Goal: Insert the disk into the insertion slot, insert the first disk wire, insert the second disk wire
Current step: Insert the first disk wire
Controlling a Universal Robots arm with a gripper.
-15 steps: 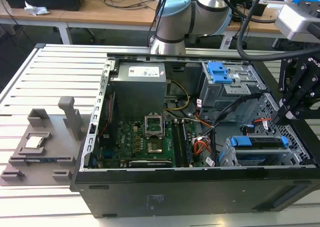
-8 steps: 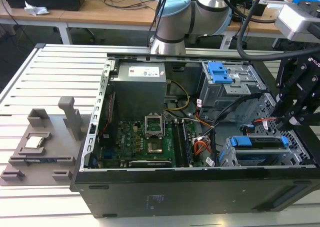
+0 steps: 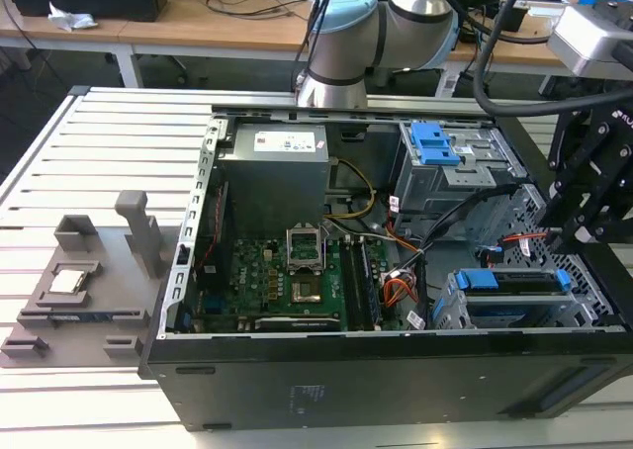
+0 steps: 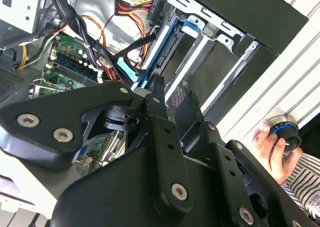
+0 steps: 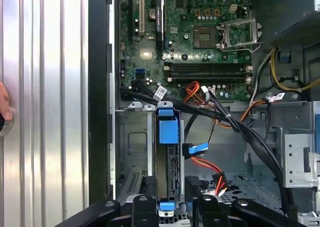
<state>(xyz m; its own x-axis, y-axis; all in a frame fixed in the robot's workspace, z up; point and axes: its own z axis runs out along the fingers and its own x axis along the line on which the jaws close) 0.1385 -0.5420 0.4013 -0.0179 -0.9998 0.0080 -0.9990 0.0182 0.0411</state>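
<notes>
The disk, silver-grey in its blue carrier, sits inside the insertion slot, the low grey cage at the exterior view's right of the open computer case. In the first wrist view the disk stands edge-on in the cage. A loose blue wire plug and a red flat cable hang beside it, and I cannot see either one plugged in. My gripper hovers just above the cage, open, and the black fingers straddle the disk's end without touching it.
A taller cage with a blue latch stands behind the slot. The motherboard and power supply fill the case's left. A grey fixture tray lies outside. A person's hand rests on a round knob by the case.
</notes>
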